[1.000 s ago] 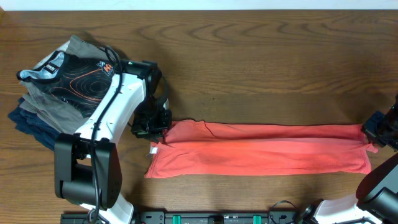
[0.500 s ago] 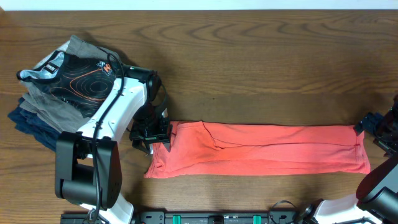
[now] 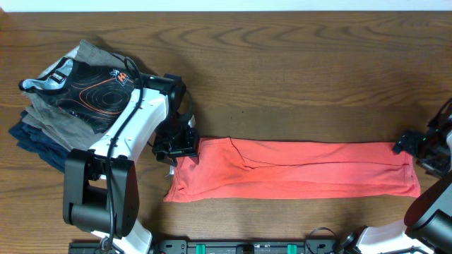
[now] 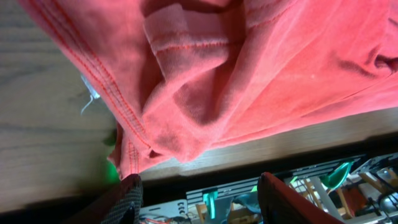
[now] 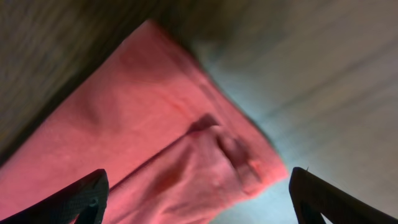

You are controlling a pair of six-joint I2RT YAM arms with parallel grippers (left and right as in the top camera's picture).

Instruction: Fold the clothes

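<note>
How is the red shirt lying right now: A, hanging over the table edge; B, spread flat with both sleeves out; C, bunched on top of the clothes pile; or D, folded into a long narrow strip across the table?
D: the red shirt lies as one long narrow band on the table, well apart from the clothes pile at the left.

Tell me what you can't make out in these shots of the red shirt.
Red shirt: any print, hidden by the folding, all views.
Stack under black garment: overhead, how many pieces, covered by it.
Right wrist view: stitching blurred.
Right arm: cut off by overhead's edge.
</note>
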